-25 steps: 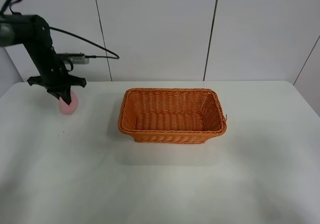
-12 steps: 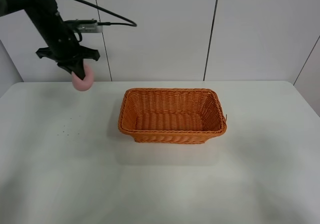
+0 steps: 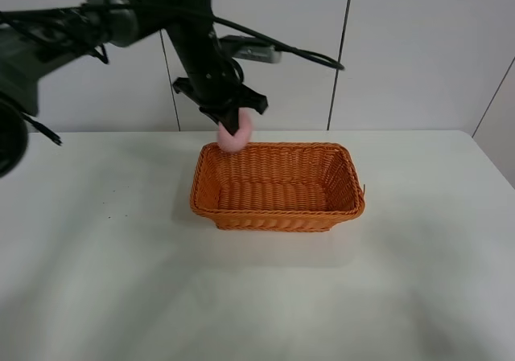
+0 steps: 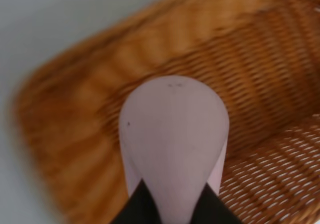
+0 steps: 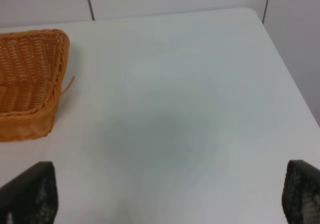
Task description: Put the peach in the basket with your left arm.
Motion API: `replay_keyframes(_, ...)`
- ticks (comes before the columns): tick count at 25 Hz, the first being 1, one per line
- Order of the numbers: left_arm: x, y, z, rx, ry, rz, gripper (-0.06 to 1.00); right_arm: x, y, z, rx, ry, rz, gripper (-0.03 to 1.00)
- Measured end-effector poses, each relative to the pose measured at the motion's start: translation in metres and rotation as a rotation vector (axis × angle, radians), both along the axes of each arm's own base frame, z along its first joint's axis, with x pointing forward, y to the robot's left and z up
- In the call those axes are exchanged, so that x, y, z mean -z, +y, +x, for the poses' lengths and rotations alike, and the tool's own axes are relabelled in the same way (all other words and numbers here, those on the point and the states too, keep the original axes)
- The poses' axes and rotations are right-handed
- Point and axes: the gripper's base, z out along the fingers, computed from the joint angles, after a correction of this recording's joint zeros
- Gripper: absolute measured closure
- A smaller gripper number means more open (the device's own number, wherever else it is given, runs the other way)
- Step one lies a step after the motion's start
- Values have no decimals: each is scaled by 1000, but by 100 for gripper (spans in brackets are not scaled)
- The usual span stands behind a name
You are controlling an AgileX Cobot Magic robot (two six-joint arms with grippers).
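Note:
The orange wicker basket (image 3: pixel 278 186) stands in the middle of the white table. My left gripper (image 3: pixel 230 125) is shut on the pale pink peach (image 3: pixel 236 137) and holds it in the air above the basket's far left corner. In the left wrist view the peach (image 4: pixel 173 144) fills the middle, pinched between the black fingers (image 4: pixel 137 206), with the basket's corner (image 4: pixel 80 134) below it. My right gripper (image 5: pixel 165 196) is open over bare table right of the basket (image 5: pixel 27 79); only its two fingertips (image 5: pixel 30 191) show.
The white table (image 3: pixel 121 281) spreads wide around the basket. White wall panels stand behind it. The left arm's black cables (image 3: pixel 298 54) and small grey box (image 3: pixel 253 52) hang above the basket's far side.
My left gripper lifted the peach off the table at the far left and carried it right, from beside the table's left edge to above the basket's far left corner.

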Motion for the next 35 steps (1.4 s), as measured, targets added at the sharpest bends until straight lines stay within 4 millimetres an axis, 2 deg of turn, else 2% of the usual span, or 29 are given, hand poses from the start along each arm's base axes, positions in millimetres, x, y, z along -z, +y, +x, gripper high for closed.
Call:
replay_keyframes(2,18,-22,-5,44,23,13,83,0,0,0,0,0,0,27)
replay_keyframes(5,50,-45,-12,88,74,41,83,0,0,0,0,0,0,27)
replay_keyframes(8,76,-53,-14,101,123,60,83,0,0,0,0,0,0,27)
replay_keyframes(12,94,-56,-14,98,171,52,80,0,0,0,0,0,0,27)
replay_keyframes(15,94,-58,-15,96,184,33,61,0,0,0,0,0,0,27)
replay_keyframes(18,94,-58,-16,96,187,30,30,0,0,0,0,0,0,27)
replay_keyframes(21,93,-58,-16,97,187,30,18,0,0,0,0,0,0,27)
replay_keyframes(25,78,-54,-13,93,145,28,15,0,0,0,0,0,0,27)
replay_keyframes(28,44,-43,-10,78,78,3,15,0,0,0,0,0,0,27)
replay_keyframes(30,13,-31,-8,57,23,-27,15,0,0,0,0,0,0,27)
replay_keyframes(32,-9,-18,-6,38,-18,-50,15,0,0,0,0,0,0,27)
replay_keyframes(35,-24,1,1,-1,-49,-64,15,0,0,0,0,0,0,27)
